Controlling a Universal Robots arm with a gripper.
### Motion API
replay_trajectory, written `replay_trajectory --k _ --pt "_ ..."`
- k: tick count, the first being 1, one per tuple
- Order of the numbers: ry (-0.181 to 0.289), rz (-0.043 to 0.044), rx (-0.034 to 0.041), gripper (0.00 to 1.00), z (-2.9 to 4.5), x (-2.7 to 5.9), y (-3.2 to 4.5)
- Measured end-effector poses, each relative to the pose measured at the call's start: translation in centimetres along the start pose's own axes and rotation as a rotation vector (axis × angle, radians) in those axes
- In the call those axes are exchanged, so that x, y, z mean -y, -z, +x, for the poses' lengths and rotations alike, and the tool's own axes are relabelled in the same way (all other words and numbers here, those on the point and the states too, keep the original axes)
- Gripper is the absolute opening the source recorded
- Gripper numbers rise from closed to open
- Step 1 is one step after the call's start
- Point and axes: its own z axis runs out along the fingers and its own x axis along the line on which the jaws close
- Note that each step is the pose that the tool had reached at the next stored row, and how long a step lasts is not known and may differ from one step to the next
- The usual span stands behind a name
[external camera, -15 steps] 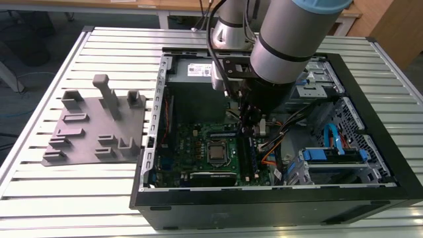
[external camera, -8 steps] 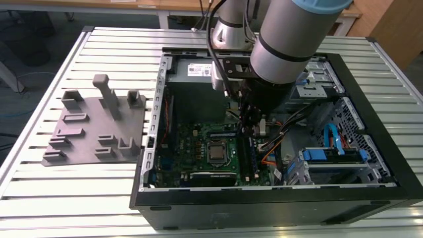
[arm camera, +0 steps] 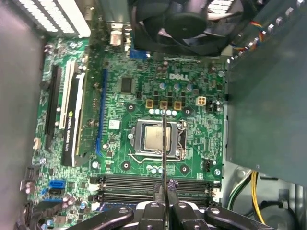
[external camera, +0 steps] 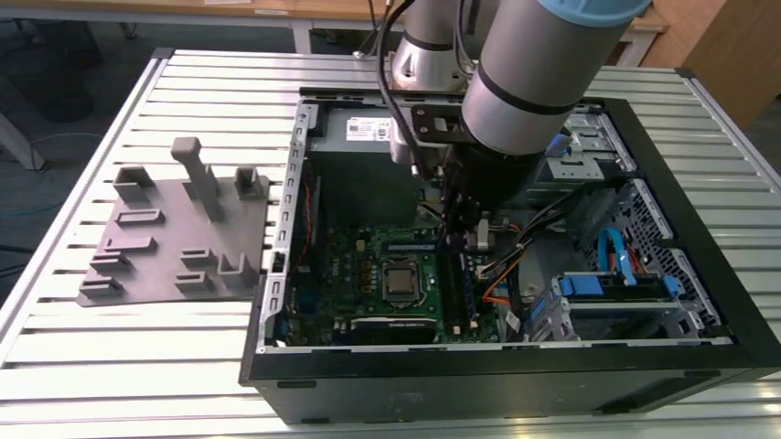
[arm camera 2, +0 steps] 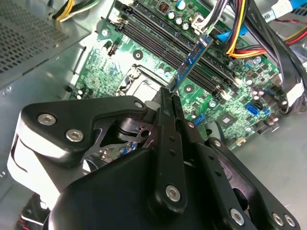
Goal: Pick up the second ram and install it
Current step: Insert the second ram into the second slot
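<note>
Second ram [arm camera 2: 192,60]: a thin, narrow stick, held near its middle between the gripper's fingertips and reaching out from them over the motherboard [arm camera 2: 120,62].
Look in the second wrist view: a bright blue face seen at a slant, with small pale marks along it (too fine to make out) and a dark edge.
Look in the first wrist view: edge-on, the second ram [arm camera: 163,143] is no more than a dark, straight line running across the processor socket [arm camera: 158,139].
Gripper [arm camera 2: 171,96]: the black fingers are pressed together on the middle part of the stick, with no gap showing between them. In the first wrist view the gripper [arm camera: 164,190] pinches the stick from both sides.
Place: inside the open computer case [external camera: 488,361]. In the exterior view the gripper [external camera: 458,233] is low over the board, toward the exterior view's right of the socket.
Memory slots [arm camera 2: 163,36]: long black slots with white end clips, lying side by side. The far end of the stick is close above them. Whether it touches one cannot be told.
Slots in the first wrist view: the memory slots [arm camera: 124,182] lie just beside the fingertips.
Grey tray [external camera: 183,229]: it sits on the slatted table [external camera: 123,366] at the exterior view's left of the case, well apart from the arm, with its upright posts bare.
Cables [arm camera 2: 240,28]: a coloured bundle runs beyond the slots.
</note>
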Motion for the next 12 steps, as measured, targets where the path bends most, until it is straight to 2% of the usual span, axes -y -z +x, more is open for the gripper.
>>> replay_trajectory --k 7,12 --pt "-0.099 0.0044 0.0102 0.11 0.0 0.01 -0.03" --pt "-0.133 0.0059 0.0137 0.11 0.0 0.01 -0.05"
